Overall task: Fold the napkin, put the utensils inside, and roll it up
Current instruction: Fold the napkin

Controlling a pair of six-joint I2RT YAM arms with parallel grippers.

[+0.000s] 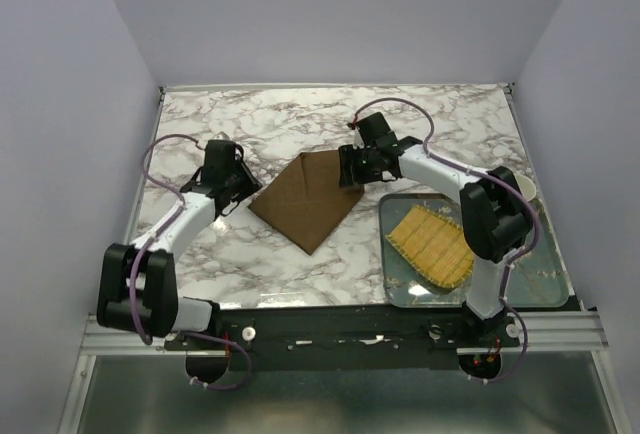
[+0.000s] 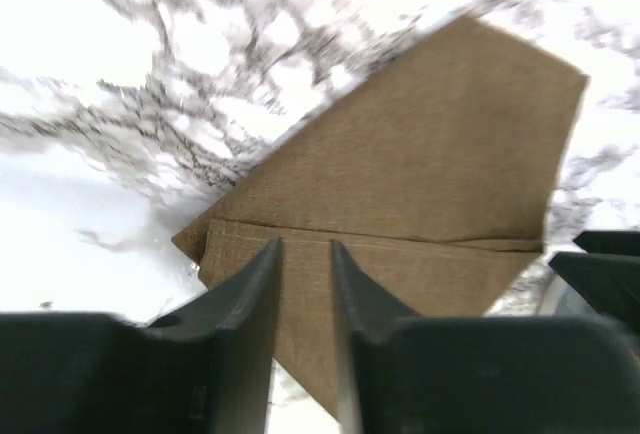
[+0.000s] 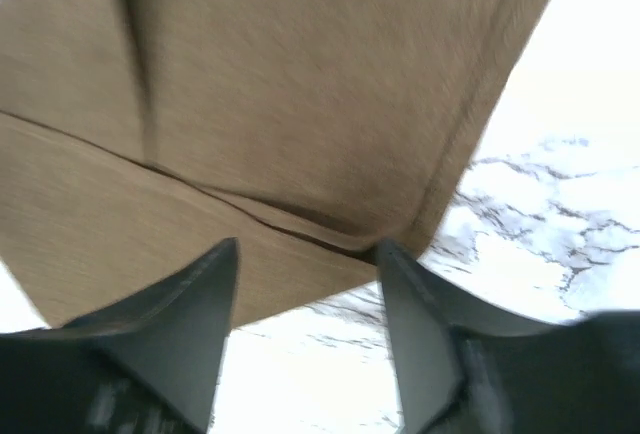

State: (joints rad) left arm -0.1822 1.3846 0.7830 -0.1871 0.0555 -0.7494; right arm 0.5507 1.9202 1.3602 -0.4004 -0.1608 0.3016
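The dark brown napkin (image 1: 310, 199) lies folded on the marble table, a folded-over flap showing along one edge. My left gripper (image 1: 243, 190) is just left of its left corner, low over the table. In the left wrist view its jaws (image 2: 305, 249) stand a narrow gap apart with nothing between them, above the napkin's (image 2: 420, 154) hemmed flap. My right gripper (image 1: 351, 168) is at the napkin's far right corner. In the right wrist view it (image 3: 305, 252) is wide open and empty over the napkin's (image 3: 280, 94) layered corner. The fork is out of view.
A shallow tray (image 1: 520, 279) sits at the near right with the yellow bamboo mat (image 1: 432, 244) lying in it. A white mug (image 1: 526, 188) stands behind the right arm's elbow. Walls enclose the table on three sides.
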